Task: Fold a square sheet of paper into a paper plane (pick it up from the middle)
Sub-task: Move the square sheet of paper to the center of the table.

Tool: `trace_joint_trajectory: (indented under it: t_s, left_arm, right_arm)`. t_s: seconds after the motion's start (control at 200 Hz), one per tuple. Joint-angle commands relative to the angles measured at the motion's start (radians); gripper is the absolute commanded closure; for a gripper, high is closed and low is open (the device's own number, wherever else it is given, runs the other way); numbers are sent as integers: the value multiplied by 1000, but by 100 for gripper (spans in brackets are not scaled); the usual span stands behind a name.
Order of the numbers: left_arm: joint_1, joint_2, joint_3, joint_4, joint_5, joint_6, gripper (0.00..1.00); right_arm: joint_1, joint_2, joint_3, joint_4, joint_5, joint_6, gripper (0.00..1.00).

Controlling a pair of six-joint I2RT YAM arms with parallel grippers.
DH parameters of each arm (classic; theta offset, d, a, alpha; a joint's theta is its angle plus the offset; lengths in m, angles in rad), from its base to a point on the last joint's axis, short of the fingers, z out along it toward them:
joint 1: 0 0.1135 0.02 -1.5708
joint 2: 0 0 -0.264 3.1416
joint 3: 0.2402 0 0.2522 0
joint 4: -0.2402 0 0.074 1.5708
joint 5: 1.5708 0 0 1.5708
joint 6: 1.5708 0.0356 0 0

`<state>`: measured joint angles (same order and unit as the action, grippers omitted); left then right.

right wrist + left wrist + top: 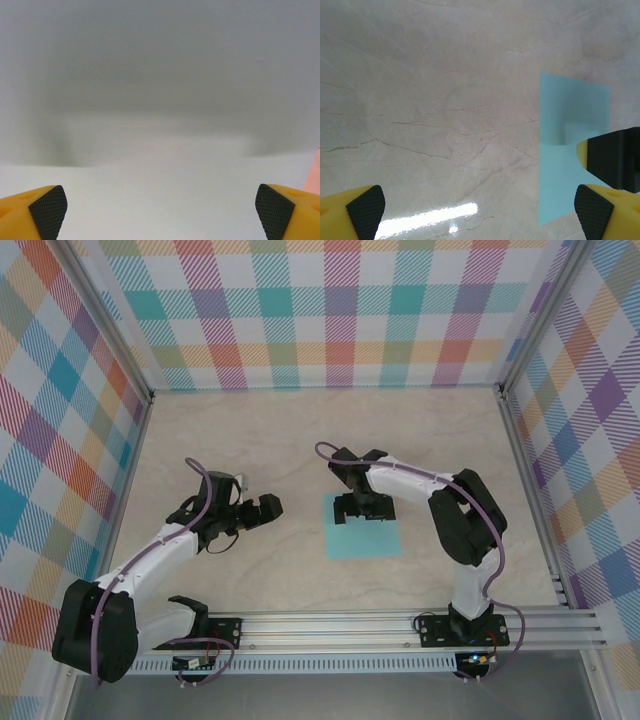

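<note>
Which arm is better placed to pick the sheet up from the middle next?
Right. The right gripper hangs open over the cyan sheet; the left gripper is off to its side, over bare table.

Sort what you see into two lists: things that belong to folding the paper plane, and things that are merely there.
Belongs to the job: cyan paper sheet, lying flat and unfolded; right gripper, open at its far edge; left gripper, open, off to the sheet's left.

Merely there: marbled table; checked walls; metal rail at the near edge.
</note>
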<state>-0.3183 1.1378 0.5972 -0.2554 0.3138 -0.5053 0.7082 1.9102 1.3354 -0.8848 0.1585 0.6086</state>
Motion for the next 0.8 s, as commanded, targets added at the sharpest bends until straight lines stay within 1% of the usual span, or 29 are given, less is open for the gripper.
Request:
trace_joint_trajectory:
  t_s: [0.0, 0.165, 0.385, 0.575, 0.595, 0.795]
  left_arm:
    - [-8, 12, -2, 18, 27, 4, 0]
    - [-8, 20, -7, 27, 33, 5, 0]
    - [-7, 19, -11, 19, 42, 6, 0]
    - [-8, -8, -11, -15, 67, 6, 0]
    - [-8, -12, -11, -48, 72, 6, 0]
    - [-13, -38, -19, -90, 118, 6, 0]
  right_arm:
    - [-3, 25, 13, 11, -63, 41, 0]
    - [-1, 62, 27, 17, -93, 56, 0]
    - [3, 141, -16, 9, -61, 72, 0]
    - [24, 181, -35, -9, -26, 80, 0]
    - [25, 183, -36, -9, -24, 80, 0]
    - [27, 186, -44, 13, -36, 66, 1]
